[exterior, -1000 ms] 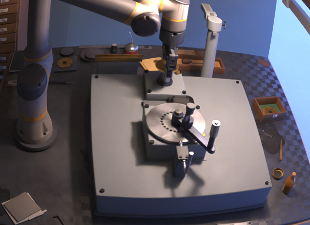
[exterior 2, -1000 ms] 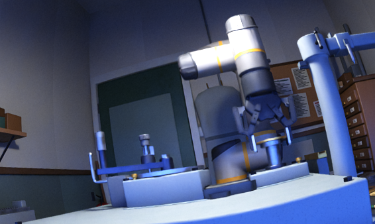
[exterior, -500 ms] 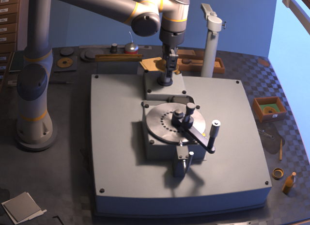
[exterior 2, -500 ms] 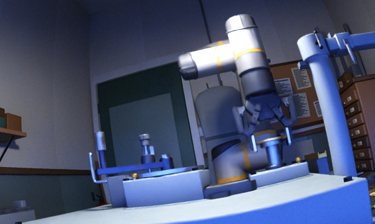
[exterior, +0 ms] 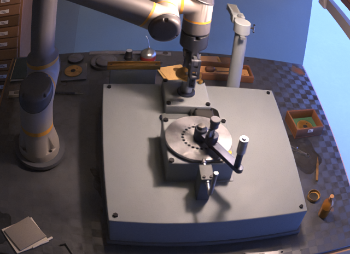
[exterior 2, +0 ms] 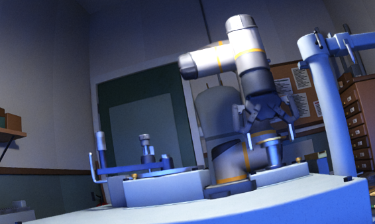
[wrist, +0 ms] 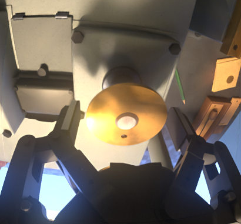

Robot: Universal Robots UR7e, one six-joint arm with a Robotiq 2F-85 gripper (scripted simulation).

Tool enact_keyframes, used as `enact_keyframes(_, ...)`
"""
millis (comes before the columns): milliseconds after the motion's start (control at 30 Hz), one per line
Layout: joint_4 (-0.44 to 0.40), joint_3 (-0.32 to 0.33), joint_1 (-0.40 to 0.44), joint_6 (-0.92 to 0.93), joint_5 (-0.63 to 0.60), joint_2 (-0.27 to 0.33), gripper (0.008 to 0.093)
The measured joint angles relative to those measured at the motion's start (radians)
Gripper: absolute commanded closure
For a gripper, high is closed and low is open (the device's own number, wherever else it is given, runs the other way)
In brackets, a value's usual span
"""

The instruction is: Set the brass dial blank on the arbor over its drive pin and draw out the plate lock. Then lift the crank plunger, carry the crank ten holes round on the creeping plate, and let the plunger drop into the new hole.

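Observation:
My gripper (wrist: 125, 121) (exterior 2: 269, 139) (exterior: 190, 76) stands open over the arbor (exterior 2: 273, 153) at the back of the grey machine, with the brass dial blank (wrist: 126, 113) (exterior 2: 268, 140) lying flat on the arbor between the fingers. The arbor's tip shows through the blank's centre hole. A small hole lies beside it. Nearer the front sits the round index plate (exterior: 198, 138) with its ring of holes. The dark crank (exterior: 222, 152) lies across it, carrying the plunger knob (exterior: 215, 122) and a handle (exterior: 242, 145). The plate lock (exterior: 210, 182) stands at the front of the plate housing.
Behind the machine stand a pale post (exterior: 237, 56), wooden trays (exterior: 226, 71), an oil can (exterior: 148, 54) and a wooden rule (exterior: 133, 65). My arm's base (exterior: 38, 104) rises at the left. A tray with a spare brass disc (exterior: 304, 122) sits right of the machine base.

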Motion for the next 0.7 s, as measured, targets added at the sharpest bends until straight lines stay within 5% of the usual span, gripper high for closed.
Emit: enact_keyframes(700,0.167,-0.113,0.001,0.001,-0.001,-0.053,0.0084)
